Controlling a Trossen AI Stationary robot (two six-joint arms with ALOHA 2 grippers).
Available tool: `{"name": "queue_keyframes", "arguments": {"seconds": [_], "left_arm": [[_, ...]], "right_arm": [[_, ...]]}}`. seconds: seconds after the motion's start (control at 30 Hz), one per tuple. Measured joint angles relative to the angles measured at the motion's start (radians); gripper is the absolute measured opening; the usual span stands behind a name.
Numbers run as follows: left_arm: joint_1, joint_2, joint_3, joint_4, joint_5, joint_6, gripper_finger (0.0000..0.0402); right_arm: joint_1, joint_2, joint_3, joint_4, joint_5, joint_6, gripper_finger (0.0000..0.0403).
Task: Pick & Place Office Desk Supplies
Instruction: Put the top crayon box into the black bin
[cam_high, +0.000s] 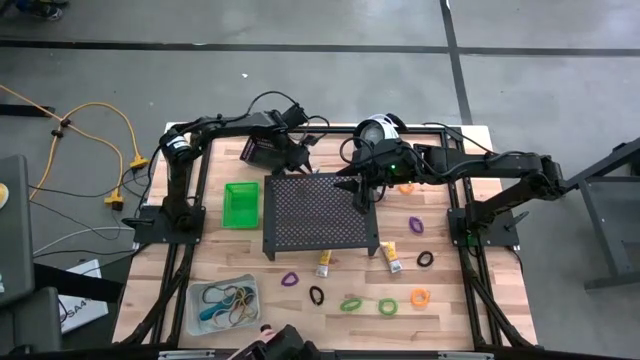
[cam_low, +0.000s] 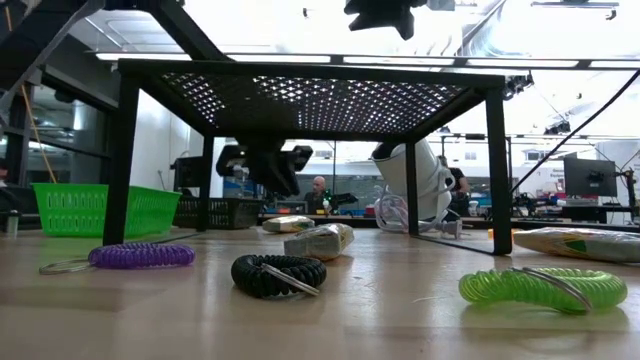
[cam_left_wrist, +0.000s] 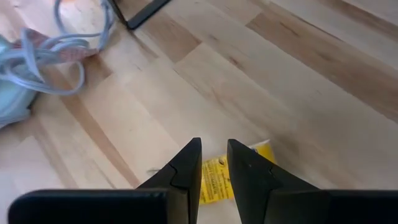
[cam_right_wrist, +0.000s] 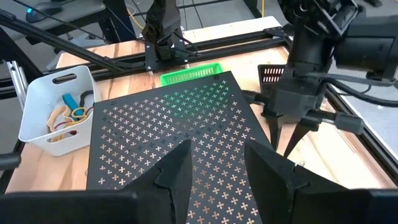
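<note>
My left gripper (cam_left_wrist: 214, 149) hovers open, its fingers a narrow gap apart, over a small yellow tube (cam_left_wrist: 214, 182) that lies flat on the wood at the far side of the black perforated stand (cam_high: 315, 215). In the low view the left gripper (cam_low: 265, 170) hangs above that tube (cam_low: 290, 224). My right gripper (cam_right_wrist: 217, 158) waits open above the stand's top, holding nothing. Two more yellow tubes (cam_high: 325, 262) (cam_high: 390, 258) lie at the stand's near edge. Coiled loops lie on the table in front: purple (cam_high: 290, 279), black (cam_high: 317, 295), green (cam_high: 350, 303), orange (cam_high: 420, 297).
A green bin (cam_high: 240, 204) stands left of the stand, a white bin (cam_high: 225, 305) with rubber bands at the near left, a black bin (cam_high: 262, 150) under my left arm. A round white device with a cable (cam_high: 378, 128) sits at the far edge. People show in the room behind.
</note>
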Motion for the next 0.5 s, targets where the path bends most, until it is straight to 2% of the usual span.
{"name": "queue_keyframes", "arguments": {"seconds": [0.23, 0.5], "left_arm": [[0.000, 0.030, 0.000, 0.006, 0.049, 0.087, 0.0071], [-0.006, 0.056, 0.001, 0.005, 0.080, 0.109, 0.0071]], "right_arm": [[0.000, 0.000, 0.000, 0.001, -0.002, 0.000, 0.0135], [0.000, 0.000, 0.000, 0.009, 0.000, 0.000, 0.0135]]}}
